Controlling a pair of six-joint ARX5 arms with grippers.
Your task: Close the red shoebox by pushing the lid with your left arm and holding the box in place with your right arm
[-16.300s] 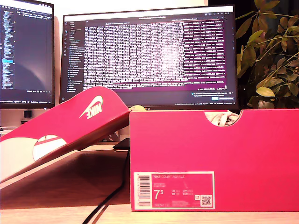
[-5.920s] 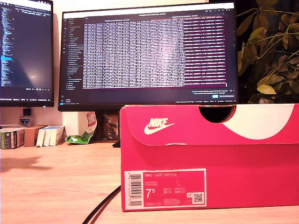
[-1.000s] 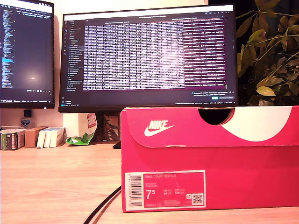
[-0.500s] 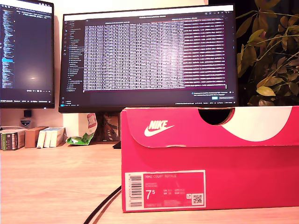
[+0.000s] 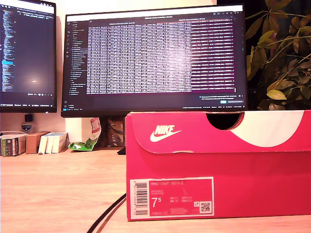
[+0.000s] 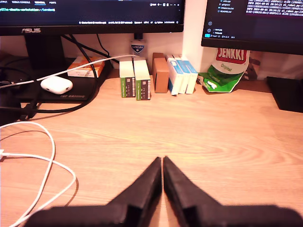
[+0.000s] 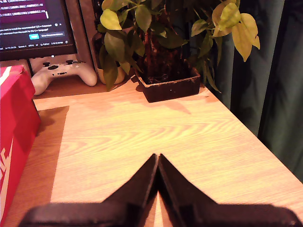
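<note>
You see the wooden desk (image 5: 58, 189) carrying the red shoebox (image 5: 218, 194) near the camera at the exterior view's right, its lid (image 5: 194, 131) down flat. My first gripper (image 6: 162, 163) and my second gripper (image 7: 157, 158) are both clenched on nothing over bare wood, apart from the box.

Wooden desk (image 5: 58, 184), two lit monitors (image 5: 155, 58), leafy potted plant (image 7: 161, 42), dark curtain (image 7: 265, 71) beside.
</note>
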